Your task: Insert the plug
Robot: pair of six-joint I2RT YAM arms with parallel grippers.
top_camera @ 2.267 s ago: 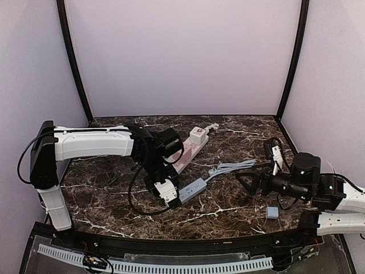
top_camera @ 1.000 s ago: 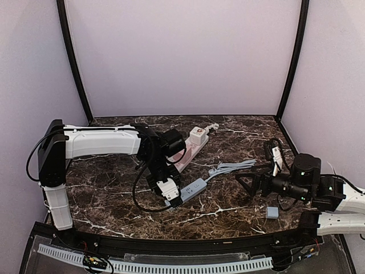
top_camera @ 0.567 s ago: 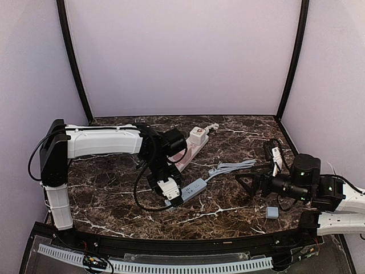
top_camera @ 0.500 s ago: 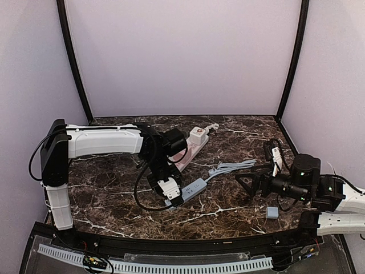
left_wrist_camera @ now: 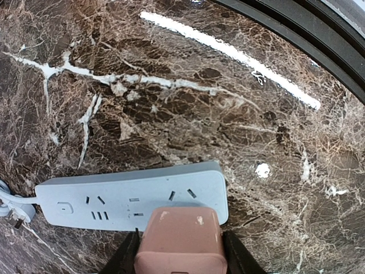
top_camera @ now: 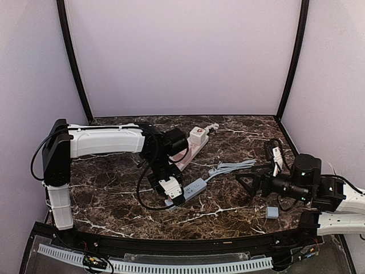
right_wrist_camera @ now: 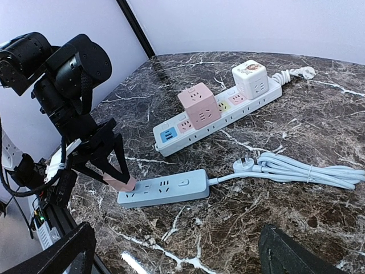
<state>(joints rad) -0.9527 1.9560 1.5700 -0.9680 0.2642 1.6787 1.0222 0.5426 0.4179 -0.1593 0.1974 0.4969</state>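
The table [top_camera: 228, 211] is dark brown marble with white veins, glossy enough to catch a streak of light near its front edge. Pale lilac walls [top_camera: 182, 57] close it in on three sides, with black posts [top_camera: 73, 63] at the back corners. A long white strip [right_wrist_camera: 217, 117] lies slantwise toward the back, carrying a pink cube [right_wrist_camera: 198, 104] and a white cube [right_wrist_camera: 250, 79]. A small grey-blue block [top_camera: 272, 212] sits near the front right. The plug [left_wrist_camera: 179, 240] is a salmon-pink block with rounded corners, its face slightly scuffed. It is pinched between the black fingers of the left gripper [top_camera: 173, 191], which points down. The plug is at the near end of the grey-blue strip [left_wrist_camera: 125, 200], over its last sockets. Whether it touches the strip, or its prongs are in, cannot be told. That strip lies flat mid-table, its pale cord [right_wrist_camera: 302, 169] coiled to the right. The right gripper [top_camera: 246, 184] hangs above the table's right side, jaws spread wide and holding nothing, well apart from the strip.
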